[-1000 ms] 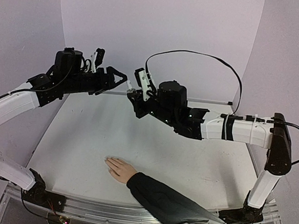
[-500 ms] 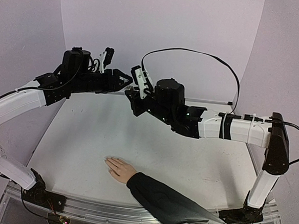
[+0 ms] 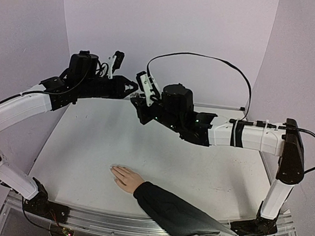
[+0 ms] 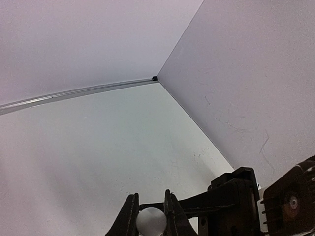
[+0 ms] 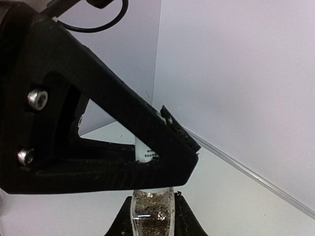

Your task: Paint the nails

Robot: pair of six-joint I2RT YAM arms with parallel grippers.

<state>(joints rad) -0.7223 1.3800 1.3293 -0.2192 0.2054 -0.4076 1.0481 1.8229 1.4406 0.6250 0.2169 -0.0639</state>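
Currently, both arms are raised above the far half of the bench (image 3: 91,140), with their tools meeting tip to tip near the back wall.

**Left tool.** The left tool (image 3: 133,87) reaches in from the left. In the left wrist view, the left tool (image 4: 150,209) has its two fingers drawn together on a small round white cap (image 4: 151,222). The cap fills the gap between them. The black housing of the right arm (image 4: 246,196) sits just beside it at lower right.

**Right tool.** The right tool (image 3: 139,98) reaches in from the right and faces the left tool. In the right wrist view, the right tool (image 5: 152,204) is clamped on a clear glass bottle (image 5: 152,214) filled with brownish glitter. The bottle stands upright between the fingers. Directly above the bottle, the black triangular finger (image 5: 98,142) of the left tool crosses the frame. The white cap (image 5: 144,150) shows behind this finger, in line with the bottle neck.

**Task item.** A human hand (image 3: 127,179) lies flat, palm down, on the near centre of the bench, fingers pointing left and away. Its dark sleeve (image 3: 172,211) runs off toward the near right edge. The nails (image 3: 114,171) are at the fingertips and are too small to resolve individually. The hand is well apart from both tools, and neither tool touches it.

**Cabling.** A black cable (image 3: 205,57) arcs over the right arm.
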